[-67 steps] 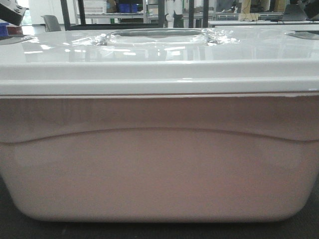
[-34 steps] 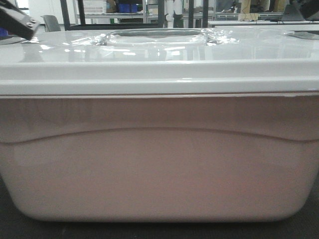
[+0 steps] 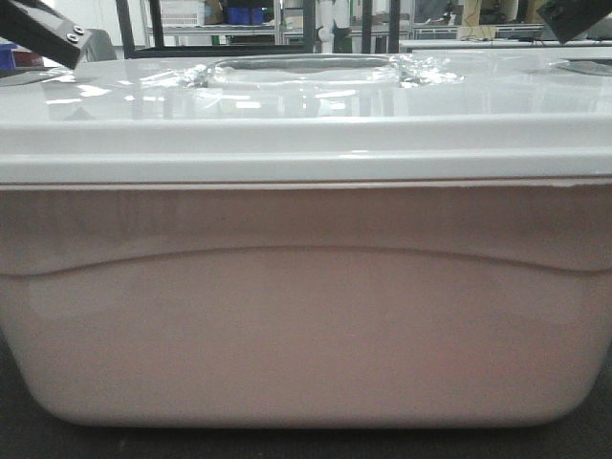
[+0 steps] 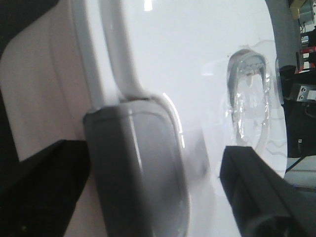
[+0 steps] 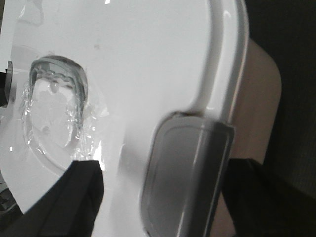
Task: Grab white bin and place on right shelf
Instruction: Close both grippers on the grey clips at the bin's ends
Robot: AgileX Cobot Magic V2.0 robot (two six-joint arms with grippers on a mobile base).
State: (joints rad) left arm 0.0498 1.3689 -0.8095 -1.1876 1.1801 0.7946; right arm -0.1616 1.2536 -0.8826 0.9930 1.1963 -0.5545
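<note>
Across the whole front view sits the white bin, resting on the dark worktop with its glossy lid on and the recessed handle at 12 o'clock. The left end effector hangs over the bin's left end, at 10 o'clock in that view. The right end effector hangs over the right end, at 2 o'clock.

In the left wrist view two dark fingers stand spread apart with a grey latch between them at 6 o'clock. The right wrist view shows the same around a matching grey latch. Neither end effector is clamped on anything. Whether any finger touches the plastic I cannot tell.

This looks like the set-up for a two-sided lift, and several things could go wrong:
- Closing on a latch alone could pop it open, so the lid comes up without the tub.
- The glossy, rounded plastic could let the fingers slide.
- One arm rising ahead of the other would tilt the bin and pull it out of the weaker hold.
</note>
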